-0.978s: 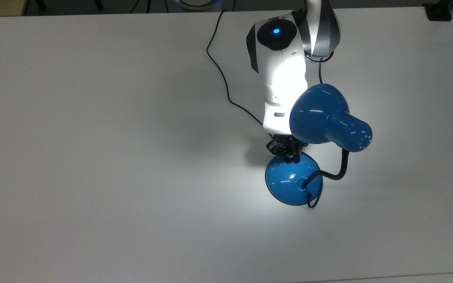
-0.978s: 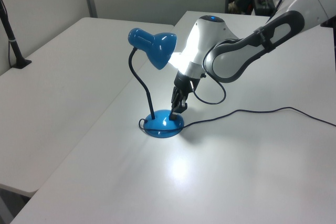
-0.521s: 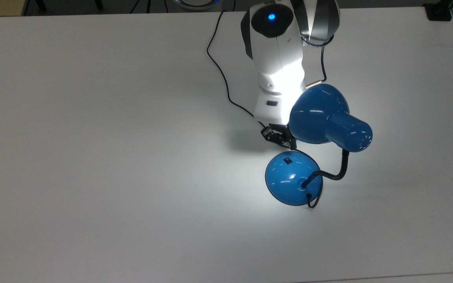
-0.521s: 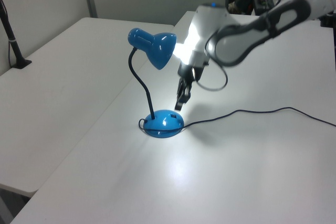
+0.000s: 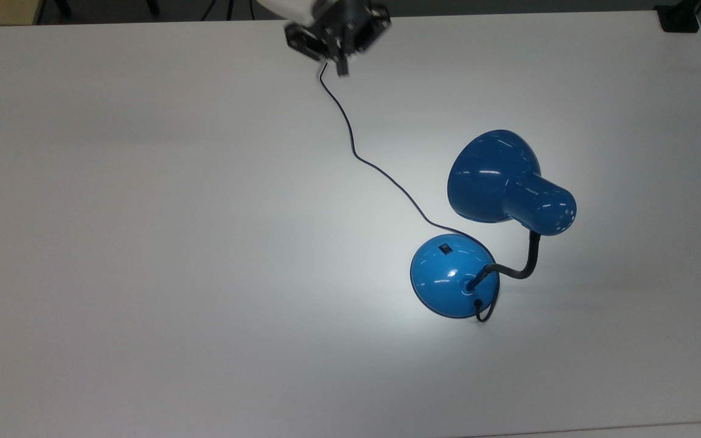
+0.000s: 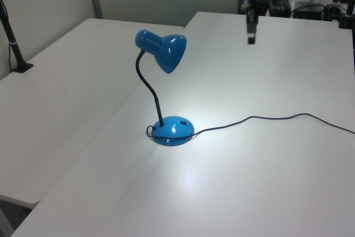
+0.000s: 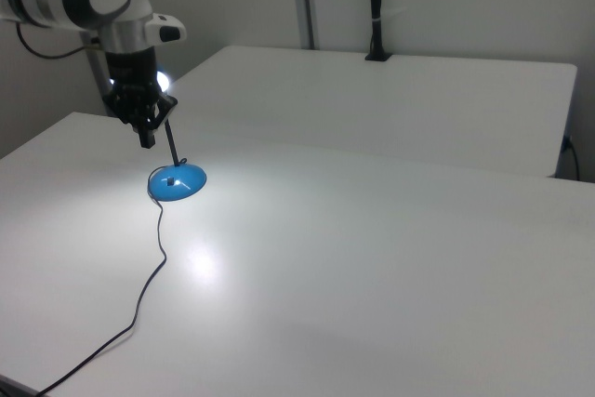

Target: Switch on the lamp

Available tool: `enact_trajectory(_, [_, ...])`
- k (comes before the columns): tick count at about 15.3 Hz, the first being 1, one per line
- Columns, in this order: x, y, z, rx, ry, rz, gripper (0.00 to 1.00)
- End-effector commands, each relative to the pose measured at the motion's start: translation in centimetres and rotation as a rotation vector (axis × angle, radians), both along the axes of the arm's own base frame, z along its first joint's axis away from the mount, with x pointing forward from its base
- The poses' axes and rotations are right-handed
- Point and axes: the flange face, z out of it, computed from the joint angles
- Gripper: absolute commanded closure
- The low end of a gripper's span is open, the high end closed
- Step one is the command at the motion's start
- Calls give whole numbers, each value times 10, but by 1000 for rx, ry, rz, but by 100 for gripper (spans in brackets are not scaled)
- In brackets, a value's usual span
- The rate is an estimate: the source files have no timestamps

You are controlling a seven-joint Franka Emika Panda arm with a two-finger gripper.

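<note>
shining a bright pool onto the white surface [image 5: 143, 243], the blue lamp [image 5: 496, 182] on the top view's right looks already switched on, so nothing seems left. the gripper [image 5: 339, 58] hangs far off, fingers clenched, grasping nothing.

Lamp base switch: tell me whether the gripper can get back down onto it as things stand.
Probably yes. The switch sits uncovered on top of the lamp base, beside the shade rather than under it. The gripper hangs well away, with only bare table and cord between.
</note>
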Motion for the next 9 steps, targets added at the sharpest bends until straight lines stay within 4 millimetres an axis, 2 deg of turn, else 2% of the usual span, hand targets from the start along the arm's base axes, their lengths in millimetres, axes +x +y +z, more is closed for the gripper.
enact_trajectory(1, [-13,-55,10,-11,57,-26,0])
enact_trajectory(4, [-11,-85,21,-15,46,-80,0])
enact_trajectory(6, [-12,-98,24,-39,53,-98,0])
enact_trajectory(9, [-13,-116,37,-46,29,-129,0])
